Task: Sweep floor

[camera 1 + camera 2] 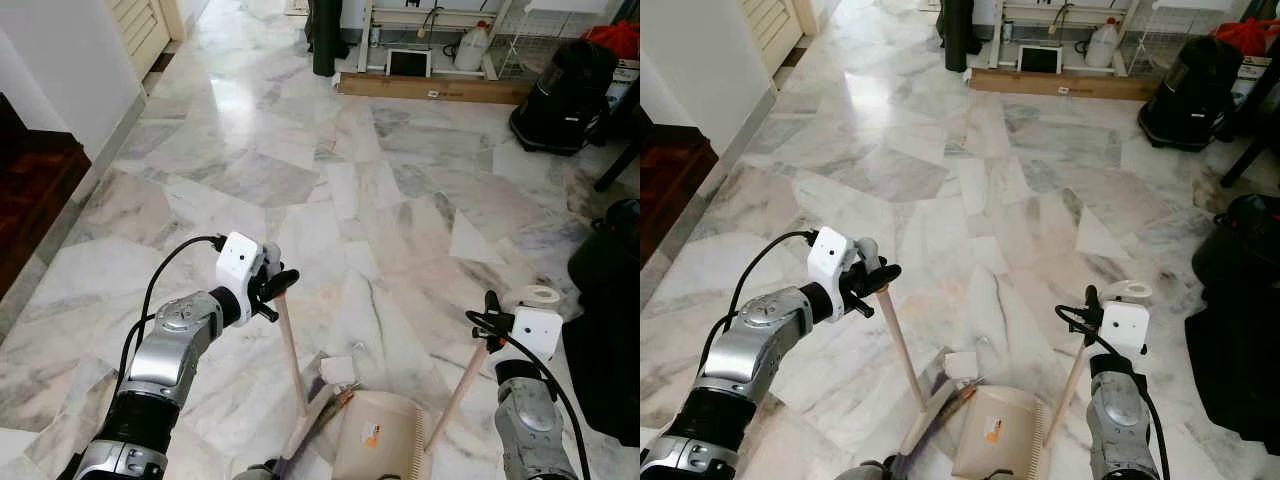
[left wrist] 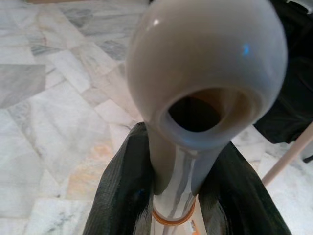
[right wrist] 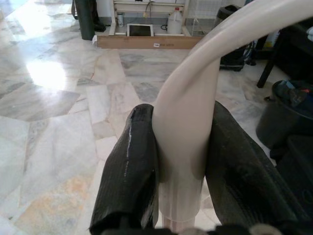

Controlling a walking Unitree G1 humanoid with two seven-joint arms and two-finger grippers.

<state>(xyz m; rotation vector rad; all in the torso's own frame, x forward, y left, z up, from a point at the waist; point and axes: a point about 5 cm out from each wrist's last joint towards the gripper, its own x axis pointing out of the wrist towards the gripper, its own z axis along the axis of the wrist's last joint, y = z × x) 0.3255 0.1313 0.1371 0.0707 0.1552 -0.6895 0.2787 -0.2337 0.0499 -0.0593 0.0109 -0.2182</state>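
Broom handle (image 1: 292,352) clamped in left gripper (image 1: 278,288) | dustpan handle (image 1: 457,392) clamped in right gripper (image 1: 487,325)

A lived-in home, going by the polished marble floor (image 1: 400,200) laid in irregular slabs and the louvred door (image 1: 140,30) in the white wall. A black vacuum cleaner (image 1: 565,85), a white jug (image 1: 472,48) and a framed picture (image 1: 409,63) stand by a wire rack (image 1: 530,45) at the far side.

head stereo downward, wrist cameras close-up
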